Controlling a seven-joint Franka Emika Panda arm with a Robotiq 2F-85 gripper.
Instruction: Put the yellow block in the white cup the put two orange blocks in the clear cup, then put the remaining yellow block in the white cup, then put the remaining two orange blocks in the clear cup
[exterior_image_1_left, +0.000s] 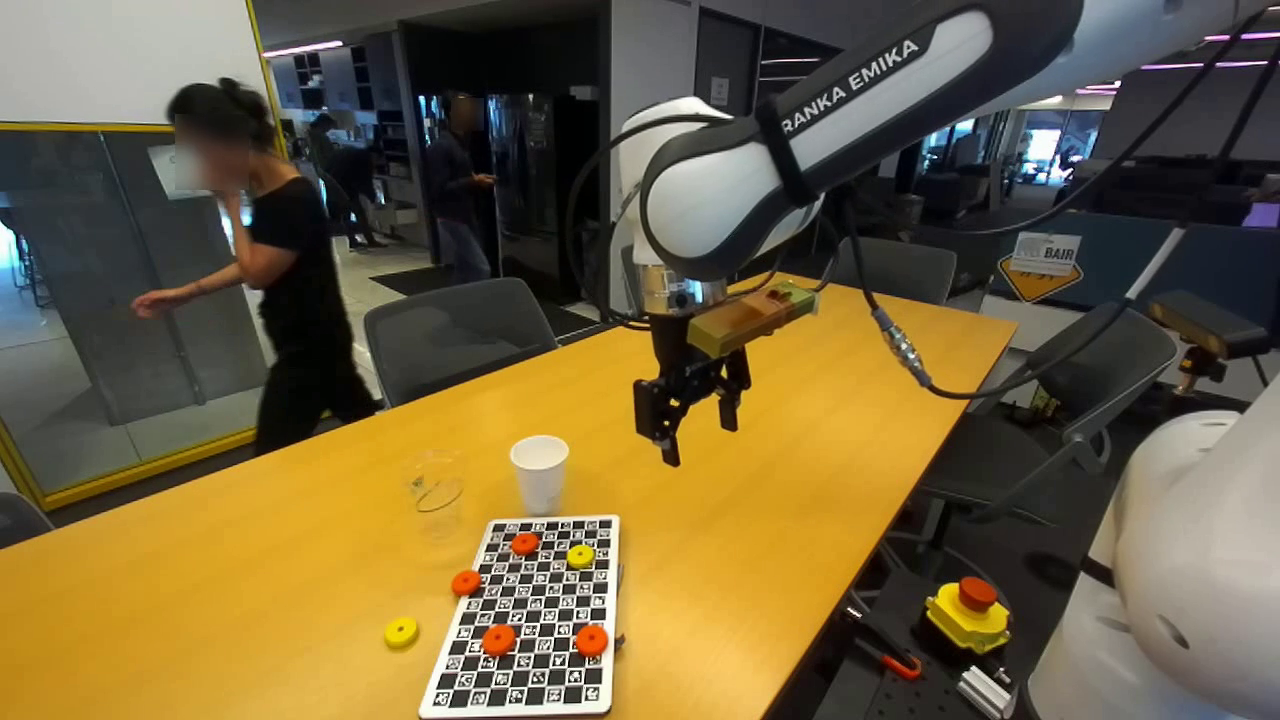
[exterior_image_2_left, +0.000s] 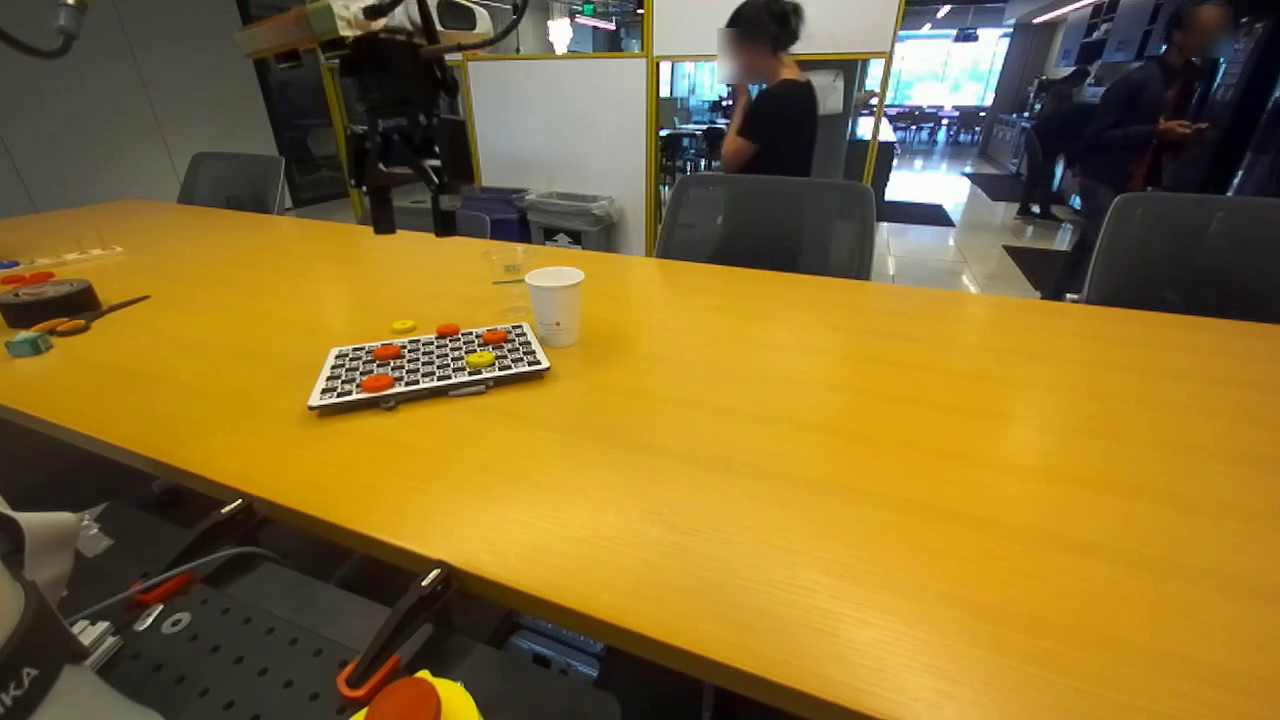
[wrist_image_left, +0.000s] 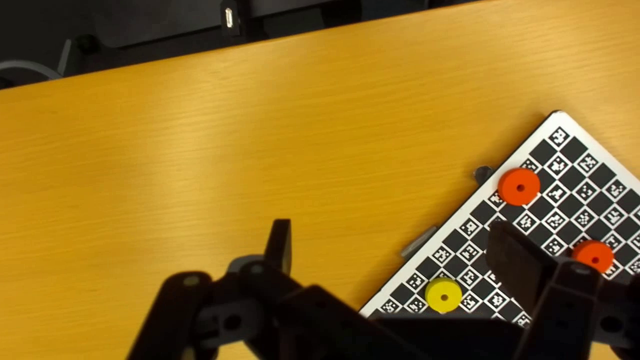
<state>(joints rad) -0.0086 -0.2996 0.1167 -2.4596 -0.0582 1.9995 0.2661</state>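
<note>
In an exterior view I see the gripper (exterior_image_1_left: 700, 440) over the worktop (exterior_image_1_left: 250, 600), fingers spread; the white cup (exterior_image_1_left: 540, 475) by the board's (exterior_image_1_left: 540, 610) short edge, clear cup (exterior_image_1_left: 436, 492) off its corner. In an exterior view, a yellow block (exterior_image_2_left: 403, 327) lies beyond the board's long edge. In the wrist view, the board bears another yellow block (wrist_image_left: 444, 295) and orange blocks (wrist_image_left: 519, 186).

Robot arm (exterior_image_1_left: 880, 90) reads "RANKA EMIKA", a cropped section of it (exterior_image_2_left: 40, 672) "KA"; white card (exterior_image_1_left: 1047, 254) over orange sign (exterior_image_1_left: 1040, 286) shows "BAIR"; gray trash bin (exterior_image_2_left: 575, 209) bears a white up arrow (exterior_image_2_left: 565, 241).
</note>
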